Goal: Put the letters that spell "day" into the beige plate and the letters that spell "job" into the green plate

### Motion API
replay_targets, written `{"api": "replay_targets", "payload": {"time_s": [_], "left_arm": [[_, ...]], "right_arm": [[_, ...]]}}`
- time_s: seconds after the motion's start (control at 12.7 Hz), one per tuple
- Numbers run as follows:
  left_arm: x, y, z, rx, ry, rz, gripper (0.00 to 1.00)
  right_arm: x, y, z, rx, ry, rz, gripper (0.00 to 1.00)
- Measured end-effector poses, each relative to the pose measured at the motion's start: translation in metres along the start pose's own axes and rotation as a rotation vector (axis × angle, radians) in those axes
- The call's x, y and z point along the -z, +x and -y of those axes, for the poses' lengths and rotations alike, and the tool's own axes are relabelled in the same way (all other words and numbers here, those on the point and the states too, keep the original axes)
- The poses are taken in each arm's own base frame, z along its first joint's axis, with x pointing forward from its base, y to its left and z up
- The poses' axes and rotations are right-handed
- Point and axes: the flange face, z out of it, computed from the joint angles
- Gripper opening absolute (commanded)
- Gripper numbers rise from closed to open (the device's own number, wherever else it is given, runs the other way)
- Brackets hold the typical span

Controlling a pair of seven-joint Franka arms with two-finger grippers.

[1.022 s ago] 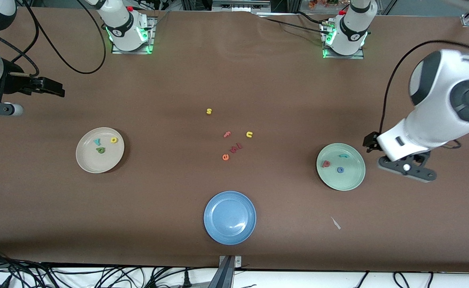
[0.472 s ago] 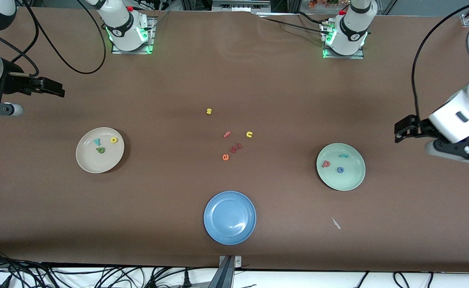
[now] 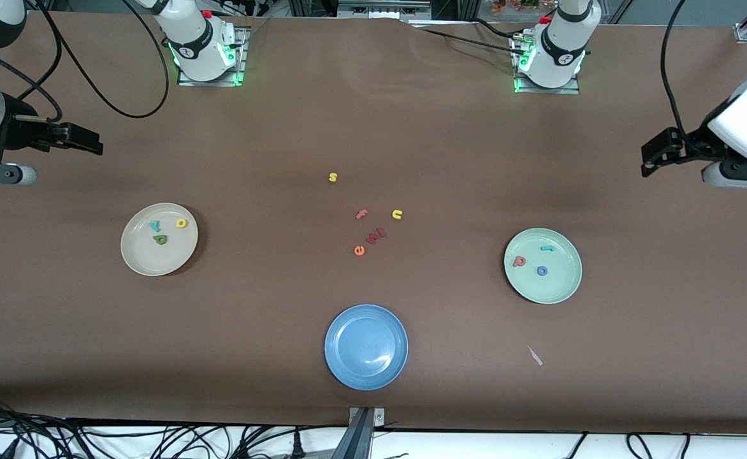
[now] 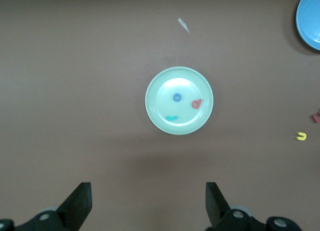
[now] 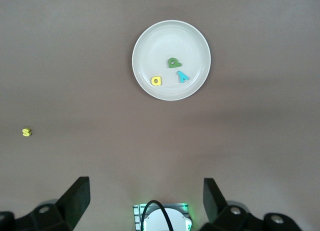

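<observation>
There are three plates: one beige plate [image 3: 132,255], one green plate [image 3: 558,287] and one blue plate [image 3: 366,346].

Eleven foam letters are in view. Three lie in the beige plate: a green "d" [image 3: 160,240], a yellow "a" [image 3: 181,223] and a teal "y" [image 3: 155,225]. Three lie in the green plate: a teal "j" [image 3: 547,248], a salmon-red "b" [image 3: 519,261] and a blue "o" [image 3: 542,271].

Five lie loose on the brown table [image 3: 373,127]: a yellow "s" [image 3: 333,178], a yellow "u" [image 3: 397,214], a pink "f" [image 3: 361,214], an orange "e" [image 3: 359,250] and one dark red piece [image 3: 377,236], which may be more than one letter.

One small pale scrap [image 3: 535,356] lies on the table.

Two arms show, each with one gripper: the left gripper [image 4: 147,203] and the right gripper [image 5: 146,201].
</observation>
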Motion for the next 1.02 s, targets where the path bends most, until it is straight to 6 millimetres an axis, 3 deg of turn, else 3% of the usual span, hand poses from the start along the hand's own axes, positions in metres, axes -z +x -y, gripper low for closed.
{"api": "replay_targets", "payload": {"time_s": [0.24,1.02], "left_arm": [[-0.0061,-0.0118,0.0068,0.015,-0.004,-0.005,1.00],[-0.0070,-0.0125,0.0034,0.018,-0.004,0.013,1.00]], "right_arm": [[0.0001,0.0001,0.0000,0.000,0.000,-0.001,1.00],[0.0001,0.0001,0.0000,0.000,0.000,-0.001,1.00]]}}
